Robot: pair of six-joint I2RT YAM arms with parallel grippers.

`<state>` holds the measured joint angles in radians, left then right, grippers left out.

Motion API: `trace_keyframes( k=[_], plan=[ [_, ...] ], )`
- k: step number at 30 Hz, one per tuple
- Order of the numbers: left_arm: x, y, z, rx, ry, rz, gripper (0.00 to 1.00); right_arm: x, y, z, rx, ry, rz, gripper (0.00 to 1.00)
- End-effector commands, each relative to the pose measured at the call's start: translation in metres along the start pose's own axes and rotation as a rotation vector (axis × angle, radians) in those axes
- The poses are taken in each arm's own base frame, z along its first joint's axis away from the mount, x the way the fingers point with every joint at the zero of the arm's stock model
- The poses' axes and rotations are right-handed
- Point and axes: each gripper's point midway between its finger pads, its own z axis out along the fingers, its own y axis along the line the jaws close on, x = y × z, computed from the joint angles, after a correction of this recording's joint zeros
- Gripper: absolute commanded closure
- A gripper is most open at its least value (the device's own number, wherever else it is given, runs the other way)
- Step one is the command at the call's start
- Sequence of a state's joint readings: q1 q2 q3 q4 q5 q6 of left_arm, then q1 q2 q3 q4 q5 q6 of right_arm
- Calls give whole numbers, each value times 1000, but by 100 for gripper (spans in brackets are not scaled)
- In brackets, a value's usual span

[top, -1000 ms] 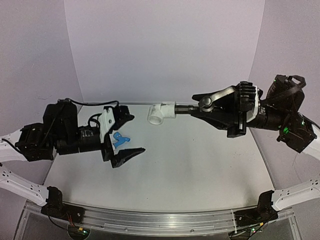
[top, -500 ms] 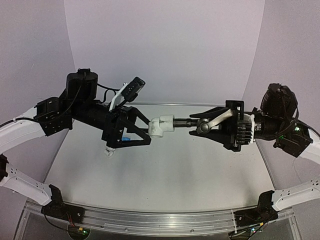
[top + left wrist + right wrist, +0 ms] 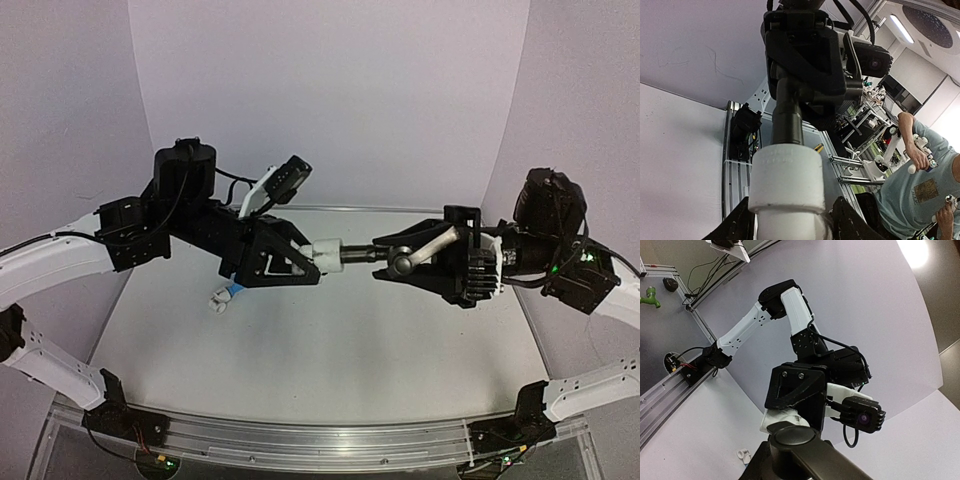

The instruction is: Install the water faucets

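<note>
In the top view, my right gripper [image 3: 400, 258] is shut on the dark grey metal faucet [image 3: 398, 262], held level above the table with its lever handle up. On the faucet's stem sits a white pipe fitting [image 3: 327, 253]. My left gripper [image 3: 300, 262] is shut on that fitting from the left. In the left wrist view the fitting [image 3: 785, 180] fills the space between my fingers [image 3: 740, 225], and the faucet's stem [image 3: 787, 115] runs on into the right gripper. The light blue faucet [image 3: 233, 291] lies on the table under the left arm. The metal faucet's cap [image 3: 795, 437] fills the bottom of the right wrist view.
A small white fitting [image 3: 217, 300] lies against the blue faucet. An aluminium rail [image 3: 300, 440] runs along the table's near edge. White walls curve round the back and sides. A person [image 3: 920, 190] stands beyond the near edge.
My left arm rose a little, swung right to the fitting and closed its jaws round it. My right arm came down with the metal faucet.
</note>
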<state>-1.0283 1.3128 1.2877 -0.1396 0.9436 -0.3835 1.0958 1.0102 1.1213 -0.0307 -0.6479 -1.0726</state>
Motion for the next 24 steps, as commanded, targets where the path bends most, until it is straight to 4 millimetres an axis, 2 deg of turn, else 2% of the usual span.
trace_keyframes(
  k=[1, 9, 14, 17, 21, 24],
  plan=[
    [-23, -17, -8, 2, -68, 151, 59, -17, -23, 0, 71, -61, 53, 100],
    [-22, -18, -20, -84, -95, 361, 79, -7, -44, 5, 166, -47, 348, 100],
    [-26, -8, -27, -228, -101, 539, 86, 3, -58, 10, 231, -48, 663, 100],
    [-26, 1, -28, -380, -85, 719, 89, 6, -54, 15, 207, -67, 862, 100],
    [-24, 19, -27, -630, -28, 1046, 90, 13, -54, 20, 207, -75, 1097, 100],
    [-22, 28, -22, -783, 44, 1279, 89, 16, -46, 23, 169, -81, 1212, 100]
  ],
)
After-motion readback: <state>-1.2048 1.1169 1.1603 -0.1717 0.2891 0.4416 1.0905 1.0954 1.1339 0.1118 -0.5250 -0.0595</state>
